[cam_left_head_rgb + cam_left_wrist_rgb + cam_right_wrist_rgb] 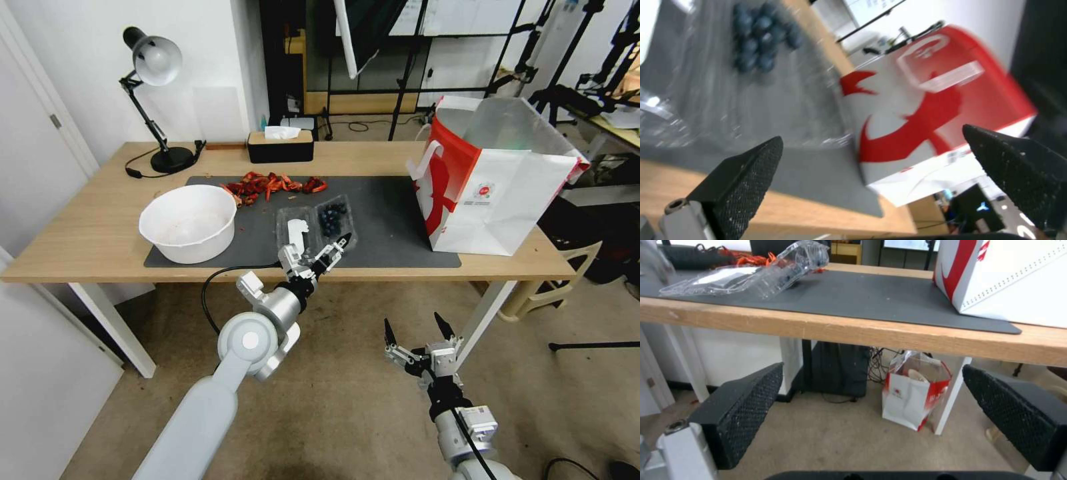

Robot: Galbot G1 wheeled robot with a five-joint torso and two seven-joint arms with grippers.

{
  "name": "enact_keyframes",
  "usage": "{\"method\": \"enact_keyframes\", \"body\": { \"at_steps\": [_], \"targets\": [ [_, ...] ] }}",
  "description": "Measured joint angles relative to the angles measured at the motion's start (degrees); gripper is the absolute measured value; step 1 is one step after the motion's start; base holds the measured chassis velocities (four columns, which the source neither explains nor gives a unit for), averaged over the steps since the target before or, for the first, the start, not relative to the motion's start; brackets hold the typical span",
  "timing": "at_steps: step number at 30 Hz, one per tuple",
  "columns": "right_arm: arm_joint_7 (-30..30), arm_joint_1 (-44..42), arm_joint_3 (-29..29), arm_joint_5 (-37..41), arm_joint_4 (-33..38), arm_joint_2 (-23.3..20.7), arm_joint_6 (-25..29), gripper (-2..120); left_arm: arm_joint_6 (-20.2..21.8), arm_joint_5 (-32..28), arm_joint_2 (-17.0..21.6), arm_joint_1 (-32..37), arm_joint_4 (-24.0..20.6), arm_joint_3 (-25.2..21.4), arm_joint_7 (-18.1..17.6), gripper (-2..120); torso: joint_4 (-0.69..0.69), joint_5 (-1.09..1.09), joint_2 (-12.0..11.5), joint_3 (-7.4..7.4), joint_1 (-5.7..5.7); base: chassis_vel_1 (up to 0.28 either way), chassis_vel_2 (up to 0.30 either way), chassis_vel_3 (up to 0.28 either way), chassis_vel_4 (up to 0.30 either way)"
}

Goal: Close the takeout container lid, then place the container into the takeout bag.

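While my left tool (331, 255) hangs at the near edge of the tabletop (87, 233), its fingers are spread wide and hold nothing, with one fingertip (345, 240) just at the near rim of the takeout container (317, 225). That container lies open and flat on the dark mat (387, 227) right ahead of this tool, the tray half with the blueberries (332, 216) in line with the tool and the lid (297, 228) with its white sticker lying just to the left of it. Off to the right of my left tool, well apart from the container, the takeout bag (497, 180) stands upright at the mat's right end, mouth open, red panel facing the container. To the left sits a white bowl (189, 222). My right tool (415, 331) waits low, below the tabletop edge and out in front of it, fingers spread wide and empty.
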Motion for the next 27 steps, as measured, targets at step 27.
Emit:
{"method": "enact_keyframes", "body": {
  "at_steps": [27],
  "targets": [
    [-1.5, 0.78, -1.01, 0.22, -0.12, 0.04, 1.92, 100, -14.43, 56.67, 6.23, 19.61, -7.78, -14.63, 17.4, 100, 0.0, -0.01, 0.01, 0.0, 0.0, 0.0, 0.0, 0.0, 0.0]
  ]
}}
